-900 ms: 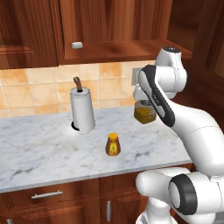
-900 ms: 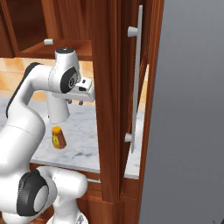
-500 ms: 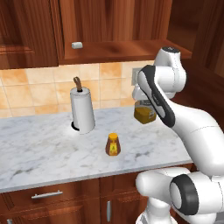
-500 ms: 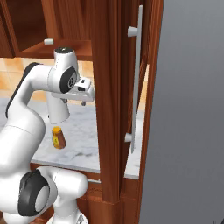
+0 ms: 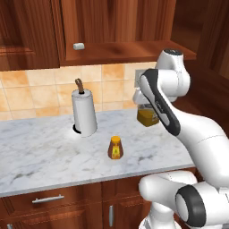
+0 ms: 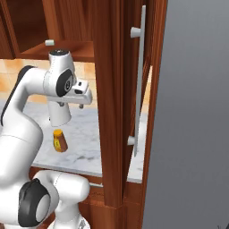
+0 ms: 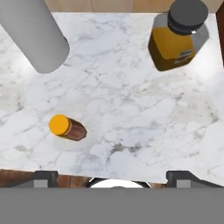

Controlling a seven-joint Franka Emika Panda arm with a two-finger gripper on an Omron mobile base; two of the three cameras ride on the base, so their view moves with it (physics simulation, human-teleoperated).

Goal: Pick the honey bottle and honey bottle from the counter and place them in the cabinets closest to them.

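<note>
The jaws stand wide apart and hold nothing, tips at the bottom corners of the hand view. On the marble bench, the honey bottle stands lower left, an amber jar upper right, a paper-towel roll upper left.

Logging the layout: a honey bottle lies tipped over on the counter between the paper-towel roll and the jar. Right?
Not quite. The honey bottle stands upright, cap up, as the left base view shows. It is on the counter between the paper-towel roll and the jar.
</note>
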